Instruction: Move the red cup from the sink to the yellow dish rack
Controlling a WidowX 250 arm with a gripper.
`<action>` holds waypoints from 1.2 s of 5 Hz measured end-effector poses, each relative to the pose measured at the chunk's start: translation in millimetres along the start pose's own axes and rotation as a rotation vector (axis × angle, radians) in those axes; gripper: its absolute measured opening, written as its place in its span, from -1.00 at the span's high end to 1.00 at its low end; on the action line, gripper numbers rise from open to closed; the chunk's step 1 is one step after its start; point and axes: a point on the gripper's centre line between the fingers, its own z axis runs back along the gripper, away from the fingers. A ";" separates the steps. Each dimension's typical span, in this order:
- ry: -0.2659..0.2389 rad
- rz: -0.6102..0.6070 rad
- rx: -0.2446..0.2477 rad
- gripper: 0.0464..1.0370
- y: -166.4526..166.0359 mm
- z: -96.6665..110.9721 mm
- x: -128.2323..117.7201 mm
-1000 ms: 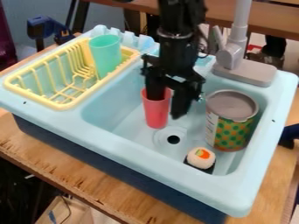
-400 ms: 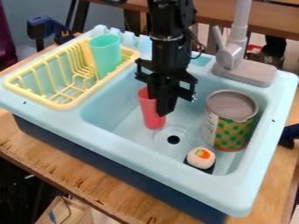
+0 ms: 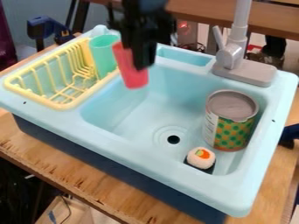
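Observation:
My gripper (image 3: 139,59) is over the sink's back left part, shut on the red cup (image 3: 132,74). The cup hangs tilted above the basin, its rim toward the upper left, right beside the green cup. That green cup (image 3: 105,54) stands in the back right corner of the yellow dish rack (image 3: 67,106).
In the light blue sink (image 3: 175,111), a large can (image 3: 232,127) stands at the right wall. A sushi piece (image 3: 201,158) sits near the front right corner, past the drain (image 3: 173,139). The grey faucet (image 3: 239,57) rises at the back right.
The gripper closed on the red cup, which stood in the basin, and has lifted it up and to the left, toward the dish rack. The other things stayed where they were.

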 end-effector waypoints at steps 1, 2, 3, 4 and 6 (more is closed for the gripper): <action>-0.036 0.037 -0.021 0.90 18.2 36.5 -22.0; -0.066 0.072 -0.040 0.90 39.4 57.3 -35.4; -0.129 0.119 -0.059 0.90 74.3 75.9 -28.4; -0.153 0.178 -0.078 0.90 111.1 79.0 -16.1; -0.098 0.264 -0.082 0.90 153.7 48.4 12.6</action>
